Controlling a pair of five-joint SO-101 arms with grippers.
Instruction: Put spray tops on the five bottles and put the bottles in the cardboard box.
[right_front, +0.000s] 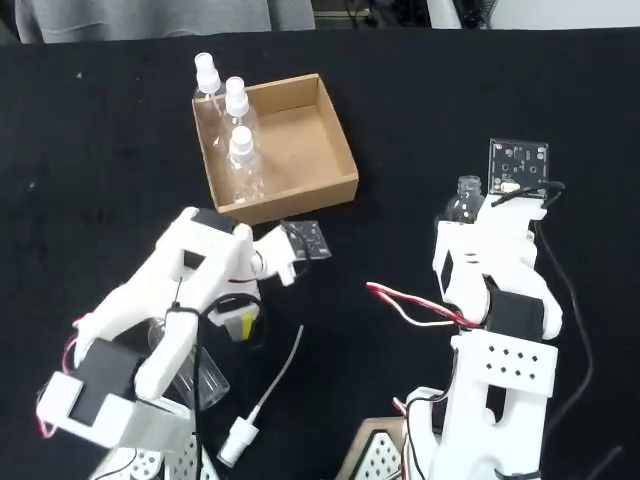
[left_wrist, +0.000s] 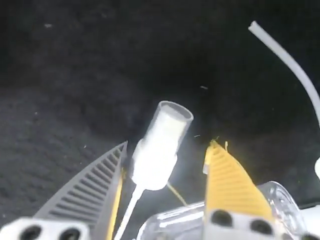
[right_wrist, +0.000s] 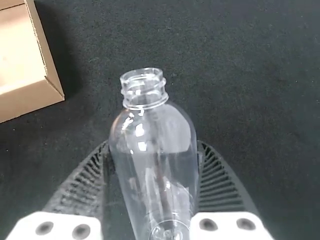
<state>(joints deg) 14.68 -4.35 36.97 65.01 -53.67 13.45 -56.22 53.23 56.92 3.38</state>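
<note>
Left wrist view: a small white spray top with a clear cap (left_wrist: 160, 145) lies between the fingers of the left gripper (left_wrist: 168, 145). It leans on the grey ribbed finger (left_wrist: 95, 192), with a visible gap to the yellow finger (left_wrist: 227, 182). The jaws are apart and nothing is clamped.
Spray top axis: cap end away from the wrist, thin dip tube back toward it, roughly along the fingers. I cannot tell whether it rests on the black table (right_front: 400, 100).
Right gripper (right_wrist: 152, 146): closed on a clear plastic bottle (right_wrist: 150, 145), both ribbed fingers against its sides, open threaded neck pointing away from the wrist.
Brown cardboard box (right_front: 300, 195): three capped bottles (right_front: 240, 150) stand inside, along the wall farthest from the right arm.
Places from the box: the left gripper hangs just beside the box's arm-side wall. The held bottle is well apart from the box, off its other side.
Deciding relation: the tube must enter that open neck, and the two are well apart. The left arm is the nearer to the top, so I'd judge closing on it comes first.
Spare parts: a second spray top (right_front: 240, 435) and an uncapped bottle (right_front: 195, 375) lie farther from the box, by the left arm's base.
Poses: left arm bent low, wrist tipped down; right arm stretched forward.
</note>
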